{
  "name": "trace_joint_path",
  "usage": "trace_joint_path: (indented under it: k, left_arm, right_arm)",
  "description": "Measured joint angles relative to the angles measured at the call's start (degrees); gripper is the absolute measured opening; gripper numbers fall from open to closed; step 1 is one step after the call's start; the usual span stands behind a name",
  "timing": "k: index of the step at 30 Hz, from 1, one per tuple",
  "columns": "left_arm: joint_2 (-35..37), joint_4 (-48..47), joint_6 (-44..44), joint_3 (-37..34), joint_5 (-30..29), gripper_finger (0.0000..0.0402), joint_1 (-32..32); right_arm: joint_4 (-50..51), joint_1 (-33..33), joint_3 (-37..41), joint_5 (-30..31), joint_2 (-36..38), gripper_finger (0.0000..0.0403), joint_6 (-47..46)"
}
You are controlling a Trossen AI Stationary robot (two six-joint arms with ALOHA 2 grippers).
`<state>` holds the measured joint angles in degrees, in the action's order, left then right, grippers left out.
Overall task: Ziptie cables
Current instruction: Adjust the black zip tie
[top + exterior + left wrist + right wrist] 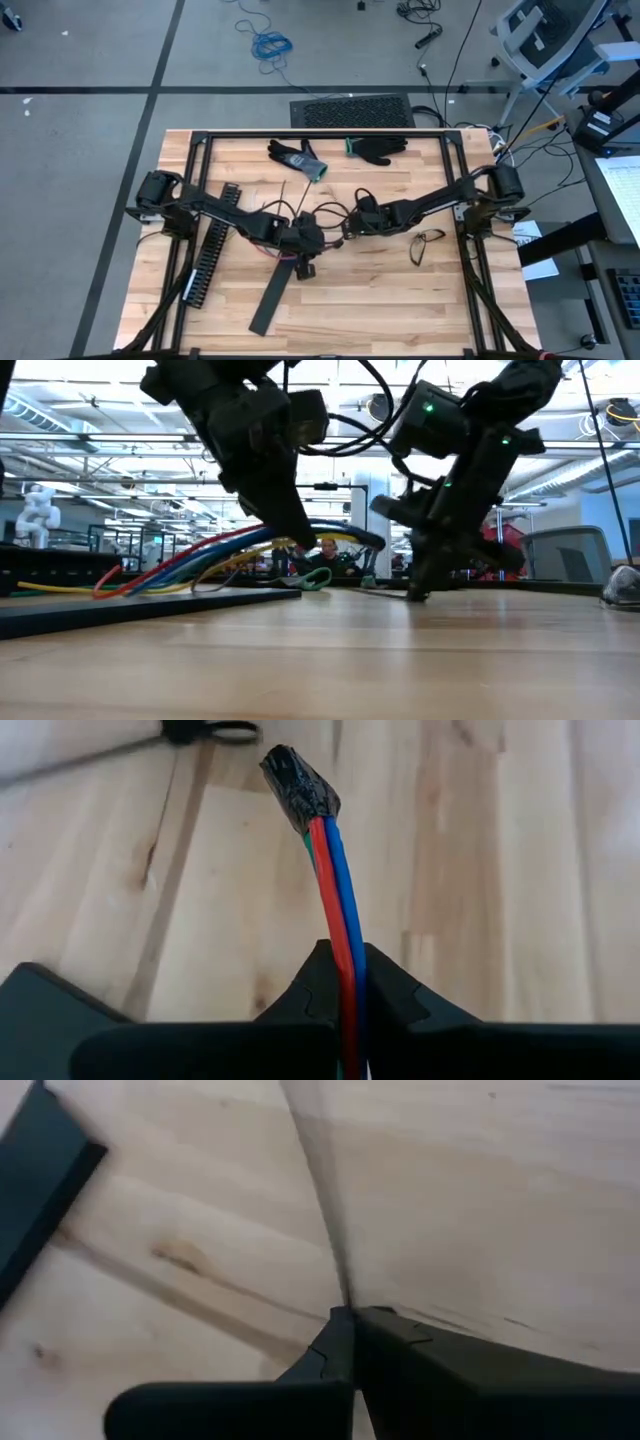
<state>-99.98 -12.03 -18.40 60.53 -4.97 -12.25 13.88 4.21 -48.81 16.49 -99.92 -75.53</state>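
The cables [200, 560] are a bundle of red, blue, yellow and green wires bound at one end by a black wrap [300, 788]. My left gripper [345, 960] is shut on them near the table's middle [305, 243]. Their loose ends [100, 588] slope down onto a black strip on the table. Just to the right, my right gripper [348, 228] points steeply down with its tips at the wood [418, 592]. It is shut on a thin dark strip, the zip tie [320, 1190], which runs away from its fingertips [348, 1315]. My left gripper pinches the wire bundle [340, 920] between its two fingers, a short way behind the black-wrapped end. The fingers slant down and lie across the wires. That end [368, 542] sticks out past the fingers, lifted clear, while the loose ends trail down to the table. My right gripper pinches one end of the zip tie [343, 1295] at its fingertips, coming steeply from above. The strip lies out along the wood [385, 590] away from the fingers.
A long black slotted duct [215, 245] and a flat black bar [275, 295] lie front left. Two gloves [300, 158] [380, 148] lie at the far edge, and glasses [428, 245] to the right. Bare wood shows at the front right.
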Motion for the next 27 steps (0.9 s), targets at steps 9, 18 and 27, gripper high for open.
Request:
trace_joint_path:
  k: [9,18,27]
  left_arm:
    - [-1.13,-2.81,-3.71,-0.02,-2.8,0.0018,-1.01]
    - [-0.13,-7.58,-3.65,0.0,-2.65,0.0018,-3.03]
    - [-0.13,-8.31,-3.25,0.02,-2.62,0.0018,-3.63]
  right_arm:
    - [-1.07,0.06,-8.04,-0.45,-5.1,0.0,-1.02]
    - [0.99,3.65,-9.95,-3.45,-4.64,0.0001,-1.89]
    - [1.39,6.48,-9.95,-3.43,-4.65,0.0077,-1.76]
